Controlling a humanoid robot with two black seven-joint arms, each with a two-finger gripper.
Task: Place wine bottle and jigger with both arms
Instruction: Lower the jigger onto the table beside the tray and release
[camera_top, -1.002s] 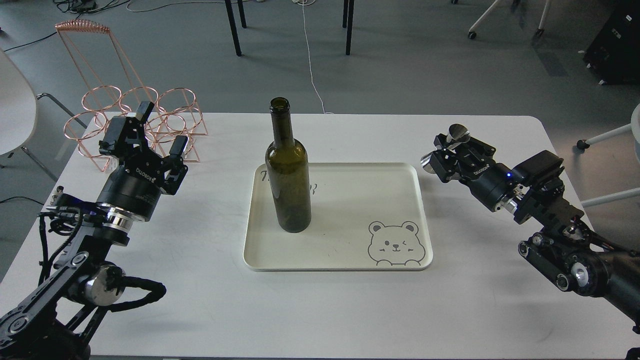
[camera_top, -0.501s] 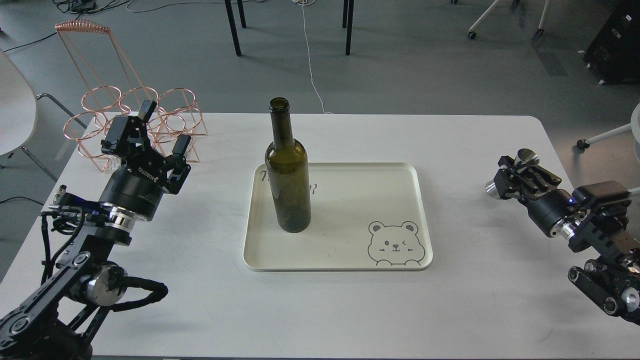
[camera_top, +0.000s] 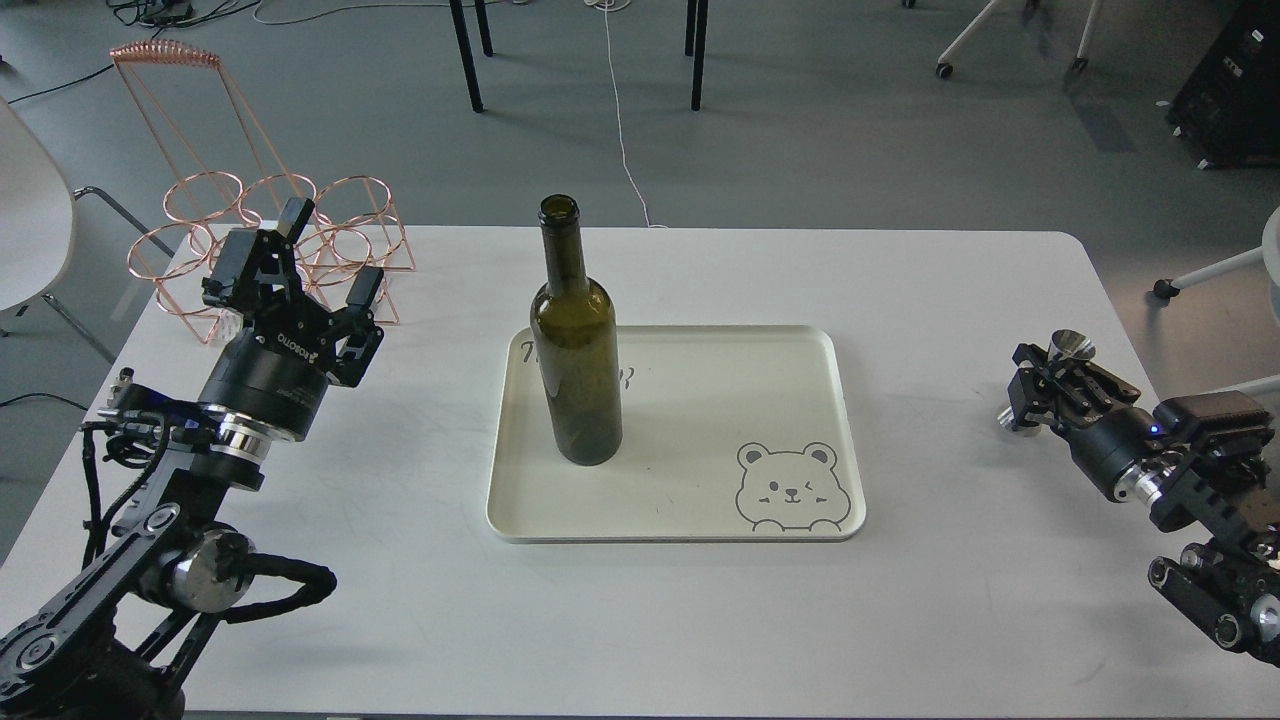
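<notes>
The dark olive-green wine bottle (camera_top: 578, 345) stands upright on the left part of the cream tray (camera_top: 720, 400). My left gripper (camera_top: 305, 265) is open and empty at the table's left, well apart from the bottle and just in front of a copper wire rack. My right gripper (camera_top: 1042, 380) is near the table's right edge, shut on the silver jigger (camera_top: 1073, 346). The jigger lies tilted between the fingers, one cone showing above them and the other end low by the tabletop. I cannot tell whether it touches the table.
The copper wire rack (camera_top: 270, 215) stands at the back left corner. The tray has a bear drawing (camera_top: 790, 487) at its front right. The white table (camera_top: 940, 300) has bare surface between the tray and each arm. Chairs and cables lie beyond the table.
My right arm has drawn back to the right and downward with the jigger, from beside the tray to near the table's right edge. The left arm has barely moved. The bottle is unmoved.
</notes>
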